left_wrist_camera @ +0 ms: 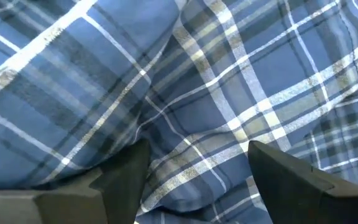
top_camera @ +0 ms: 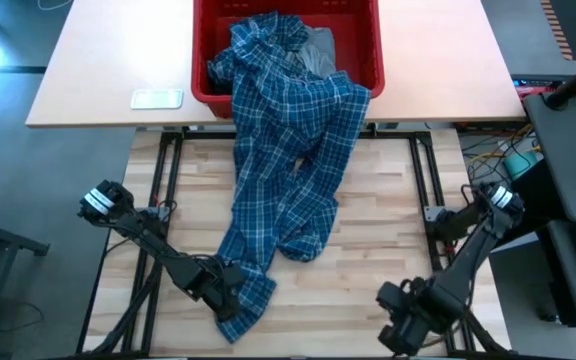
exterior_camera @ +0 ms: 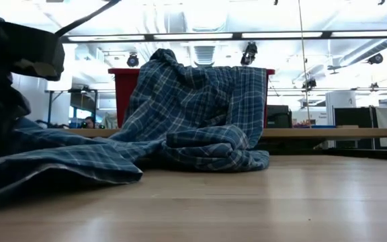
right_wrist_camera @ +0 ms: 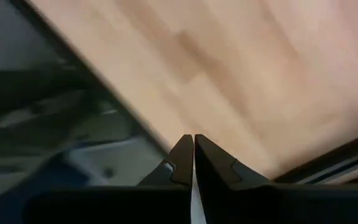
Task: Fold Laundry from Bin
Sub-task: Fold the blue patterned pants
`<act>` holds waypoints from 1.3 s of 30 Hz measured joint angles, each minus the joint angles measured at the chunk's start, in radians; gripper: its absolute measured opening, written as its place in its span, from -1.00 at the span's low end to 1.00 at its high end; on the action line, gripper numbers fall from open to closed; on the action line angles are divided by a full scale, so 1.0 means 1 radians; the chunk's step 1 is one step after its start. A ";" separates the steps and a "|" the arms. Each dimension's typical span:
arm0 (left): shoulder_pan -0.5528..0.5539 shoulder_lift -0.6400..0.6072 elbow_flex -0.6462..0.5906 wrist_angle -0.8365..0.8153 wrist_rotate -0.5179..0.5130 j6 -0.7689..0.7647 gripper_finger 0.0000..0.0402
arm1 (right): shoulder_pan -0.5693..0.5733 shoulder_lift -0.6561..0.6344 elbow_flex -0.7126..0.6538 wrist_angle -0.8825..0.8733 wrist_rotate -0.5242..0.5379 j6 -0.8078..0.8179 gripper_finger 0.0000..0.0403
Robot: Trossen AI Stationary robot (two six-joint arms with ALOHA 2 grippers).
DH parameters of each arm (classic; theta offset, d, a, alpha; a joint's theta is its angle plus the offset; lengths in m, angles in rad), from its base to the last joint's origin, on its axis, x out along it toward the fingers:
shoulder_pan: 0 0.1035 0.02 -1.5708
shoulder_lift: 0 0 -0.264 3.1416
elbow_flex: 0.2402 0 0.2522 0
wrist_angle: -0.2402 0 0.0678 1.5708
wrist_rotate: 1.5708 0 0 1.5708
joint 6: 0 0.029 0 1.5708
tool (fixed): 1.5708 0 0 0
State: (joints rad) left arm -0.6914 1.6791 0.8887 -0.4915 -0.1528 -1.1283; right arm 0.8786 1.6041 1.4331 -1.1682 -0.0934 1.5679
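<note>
The blue-and-white plaid shirt [top_camera: 288, 170] hangs out of the red bin [top_camera: 375, 50] over its near rim and trails down the wooden table to the near left. A grey garment [top_camera: 318, 52] lies in the bin beneath it. My left gripper [top_camera: 230, 295] stands open, pointing steeply down at the shirt's near end [top_camera: 253, 300]; in the left wrist view plaid cloth [left_wrist_camera: 197, 93] fills the space between and beyond its fingers [left_wrist_camera: 123, 174]. My right gripper [top_camera: 403, 325] hovers shut and empty over the table's near right corner [right_wrist_camera: 193, 146]. My left gripper comes at the shirt's near end from above with its fingers spread wide over rumpled cloth [left_wrist_camera: 197, 162]. I cannot tell whether the fingertips touch the cloth.
The bin stands on a pale far table, where a small white flat object [top_camera: 156, 98] lies to its left. Bare wood [top_camera: 388, 220] stretches to the right of the shirt. In the low view the shirt [exterior_camera: 193, 114] rises in a heap before the bin [exterior_camera: 121, 94].
</note>
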 joint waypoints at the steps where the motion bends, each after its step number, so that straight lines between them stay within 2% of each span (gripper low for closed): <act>1: 0.000 0.000 0.001 0.000 0.008 -0.024 0.30 | 0.003 0.005 -0.012 -0.018 0.022 -0.032 -0.96; 6: 0.000 -0.003 0.028 -0.016 0.065 -0.172 0.30 | -0.060 0.006 -0.062 0.004 0.192 -0.299 -0.85; 11: -0.001 -0.003 0.076 -0.023 0.102 -0.321 0.30 | -0.187 -0.019 -0.119 0.041 0.511 -0.664 -0.59; 13: -0.001 -0.003 0.096 -0.023 0.126 -0.361 0.30 | -0.254 -0.026 -0.160 0.118 0.580 -0.825 -0.48; 15: -0.001 -0.003 0.110 -0.026 0.155 -0.402 0.30 | -0.324 -0.026 -0.206 0.241 0.576 -0.963 -0.38; 19: -0.001 -0.003 0.129 -0.030 0.205 -0.474 0.30 | -0.425 -0.021 -0.315 0.615 0.479 -1.142 -0.20; 21: -0.001 -0.003 0.135 -0.031 0.212 -0.526 0.30 | -0.458 -0.016 -0.379 0.813 0.453 -1.163 -0.11; 24: 0.001 -0.003 0.143 -0.048 0.212 -0.628 0.30 | -0.508 -0.016 -0.465 1.013 0.471 -1.101 -0.07; 30: 0.001 -0.004 0.145 -0.042 0.211 -0.794 0.30 | -0.589 0.009 -0.556 1.052 0.467 -1.063 -0.06; 34: 0.001 -0.004 0.145 -0.044 0.211 -0.869 0.30 | -0.623 0.071 -0.606 1.077 0.363 -1.075 -0.06; 39: 0.001 -0.004 0.145 -0.050 0.210 -0.932 0.30 | -0.636 0.129 -0.619 1.140 0.294 -1.069 -0.06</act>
State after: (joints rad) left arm -0.6900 1.6749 1.0336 -0.5414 0.0574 -2.0607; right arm 0.2424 1.7328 0.8144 -0.0280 0.2009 0.4986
